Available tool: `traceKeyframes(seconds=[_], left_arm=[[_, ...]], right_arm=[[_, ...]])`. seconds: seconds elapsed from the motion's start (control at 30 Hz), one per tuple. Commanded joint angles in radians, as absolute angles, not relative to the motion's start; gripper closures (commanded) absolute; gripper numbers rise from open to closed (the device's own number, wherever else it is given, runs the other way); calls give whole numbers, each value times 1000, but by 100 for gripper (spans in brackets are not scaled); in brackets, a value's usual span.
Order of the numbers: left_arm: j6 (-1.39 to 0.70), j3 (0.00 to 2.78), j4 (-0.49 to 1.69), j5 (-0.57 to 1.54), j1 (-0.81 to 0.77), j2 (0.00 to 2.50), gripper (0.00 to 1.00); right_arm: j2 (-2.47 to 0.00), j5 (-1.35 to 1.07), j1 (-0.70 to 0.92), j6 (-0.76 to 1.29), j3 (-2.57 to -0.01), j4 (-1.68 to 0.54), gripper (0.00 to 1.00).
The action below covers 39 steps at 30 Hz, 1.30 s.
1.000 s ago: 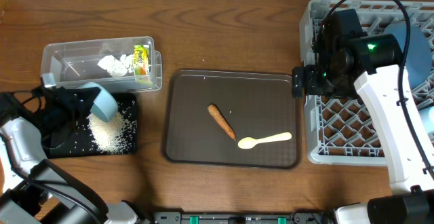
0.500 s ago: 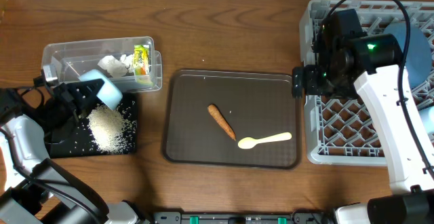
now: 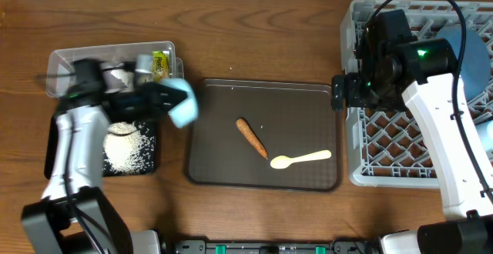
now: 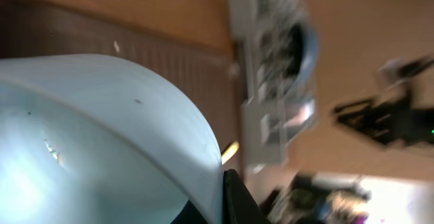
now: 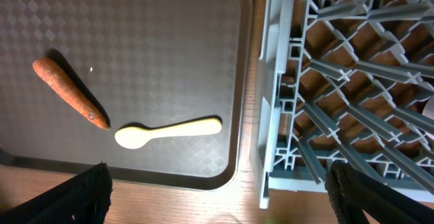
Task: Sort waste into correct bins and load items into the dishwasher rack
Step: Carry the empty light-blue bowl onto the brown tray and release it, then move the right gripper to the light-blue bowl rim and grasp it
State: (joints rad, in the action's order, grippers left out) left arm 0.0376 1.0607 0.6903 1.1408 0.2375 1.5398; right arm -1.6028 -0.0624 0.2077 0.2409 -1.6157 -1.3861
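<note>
Clamping the blue cup (image 3: 185, 108) for loading, the left pincer (image 3: 166, 99) likely next needed carrying to the brown tray; right pincer (image 3: 337, 92) stood apart, empty.

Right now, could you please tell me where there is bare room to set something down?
The brown tray is bare left of the carrot and behind the spoon. The table is bare behind the tray. It is crowded at the left: clear tub, black tray with rice, and the left end effector holding the light blue cup.
</note>
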Motion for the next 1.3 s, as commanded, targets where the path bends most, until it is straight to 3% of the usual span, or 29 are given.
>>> traceKeyframes(seconds=[0.0,0.27,0.53,0.83,1.1,1.27], left_arm=[[-11,1084,660,930,78,1522,94],[-112,1084,518,530,-305,1532,92],[-114,1084,324,443,-512,1609,90],[-183,1084,275,411,-562,1704,83],[-182,1084,318,410,-532,1644,76],[-181,1084,506,398,-427,1538,63]], right_arm=[[-1605,-56,203,228,-1617,-1380,1],[-1605,-56,203,232,-1617,-1381,1],[-1605,-57,204,239,-1617,-1381,1],[-1605,-57,203,240,-1617,-1383,1],[-1605,-56,203,239,-1617,-1374,1],[-1606,-57,204,239,-1615,-1319,1]])
